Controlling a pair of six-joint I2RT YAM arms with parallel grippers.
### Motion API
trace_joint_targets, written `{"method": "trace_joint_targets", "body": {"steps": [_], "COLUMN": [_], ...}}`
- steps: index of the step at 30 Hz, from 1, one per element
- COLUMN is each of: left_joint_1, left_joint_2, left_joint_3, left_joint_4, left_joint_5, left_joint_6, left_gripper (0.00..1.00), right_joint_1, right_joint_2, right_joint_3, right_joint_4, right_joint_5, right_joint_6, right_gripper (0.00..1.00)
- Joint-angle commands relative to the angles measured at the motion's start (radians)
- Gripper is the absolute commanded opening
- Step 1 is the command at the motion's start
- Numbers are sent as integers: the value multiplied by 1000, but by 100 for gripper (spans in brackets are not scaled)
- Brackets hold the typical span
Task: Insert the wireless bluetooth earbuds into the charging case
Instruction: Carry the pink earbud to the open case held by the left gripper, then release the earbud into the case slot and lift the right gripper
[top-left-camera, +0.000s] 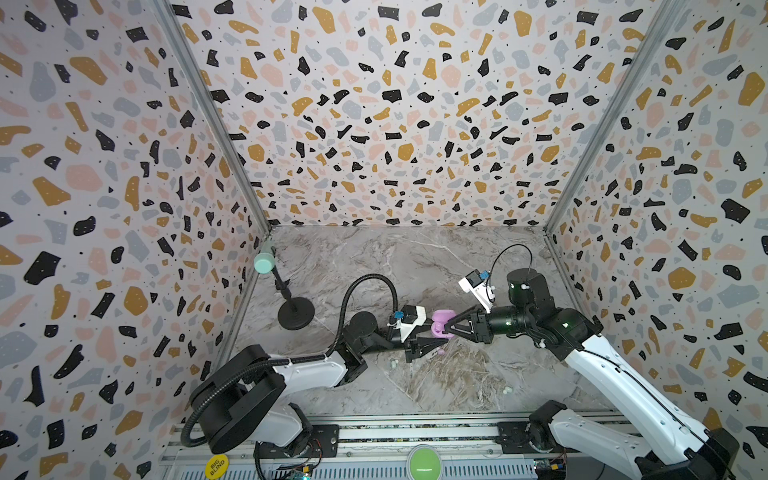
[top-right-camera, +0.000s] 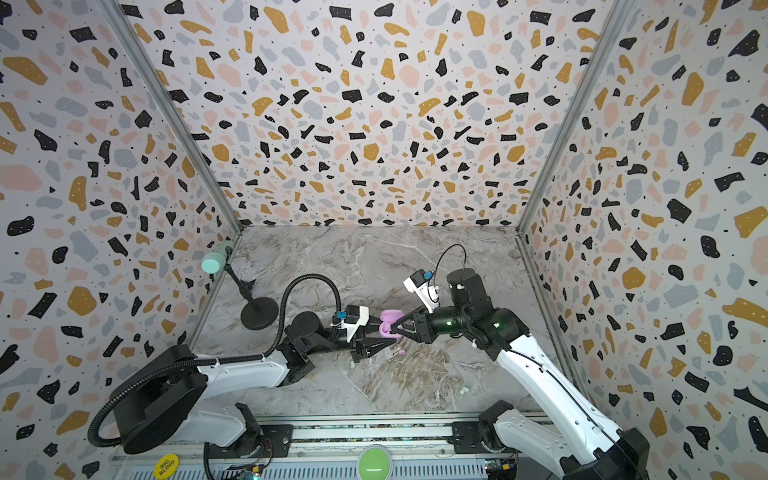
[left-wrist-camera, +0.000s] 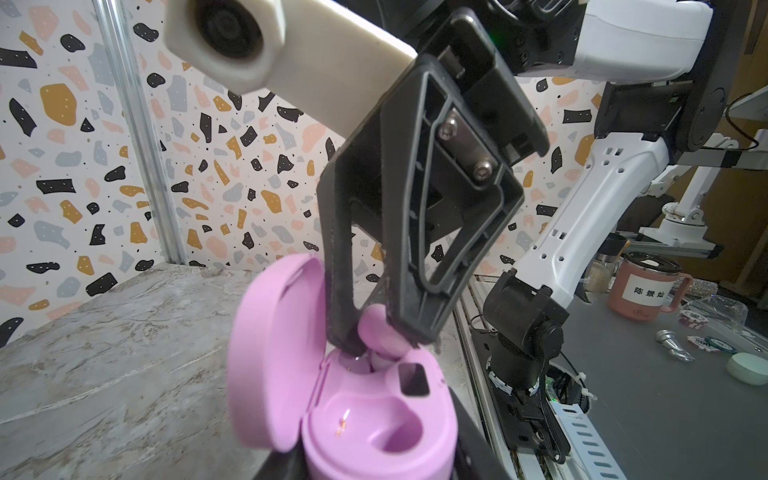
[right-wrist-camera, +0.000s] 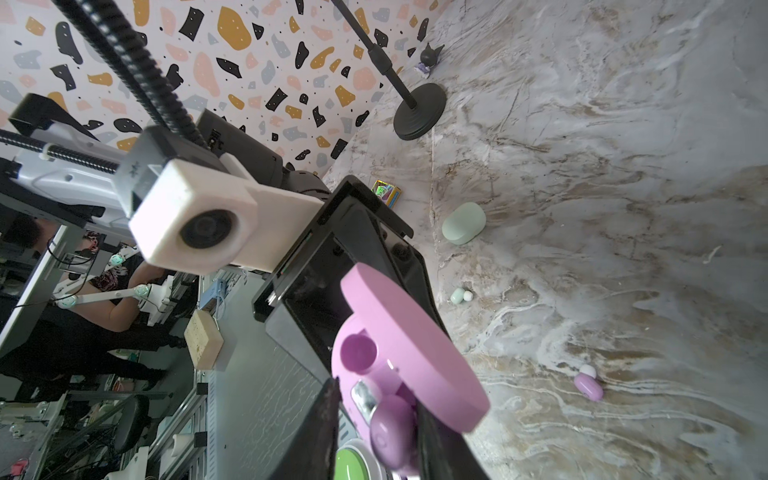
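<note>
Top views both show the marbled desk (top-left-camera: 415, 266) with my two arms meeting around the middle of it. My left gripper (top-left-camera: 432, 343) is clamped tight on the lilac charging case (left-wrist-camera: 374, 419), which has its lid swung open. My right gripper (left-wrist-camera: 379, 341) comes in from the opposite side. Its jaws are a little apart around a lilac earbud (left-wrist-camera: 382, 328) sitting at one of the case's sockets, and the right wrist view shows one finger clear of it. A mint case (right-wrist-camera: 463, 222) lies on the desk. Loose on the desk are another lilac earbud (right-wrist-camera: 588, 384), a mint earbud (right-wrist-camera: 457, 296) and a second mint earbud (top-left-camera: 507, 390), all well apart.
</note>
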Motion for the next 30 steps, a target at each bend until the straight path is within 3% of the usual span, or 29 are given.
{"method": "trace_joint_targets", "body": {"steps": [1, 19, 30], "left_joint_1": [-12, -12, 74], "left_joint_2": [-5, -13, -51], "left_joint_3": [26, 10, -39], "left_joint_4": [62, 28, 39], "left_joint_5": [26, -29, -97], "left_joint_6": [13, 48, 30], "left_gripper": [9, 9, 8], "right_joint_1": [1, 9, 10], "right_joint_2": [1, -24, -126], "right_joint_3": [46, 115, 47], "right_joint_4": [-14, -102, -168], "right_joint_5": [30, 89, 131], "right_joint_6": [1, -16, 24], "right_gripper": [36, 51, 55]}}
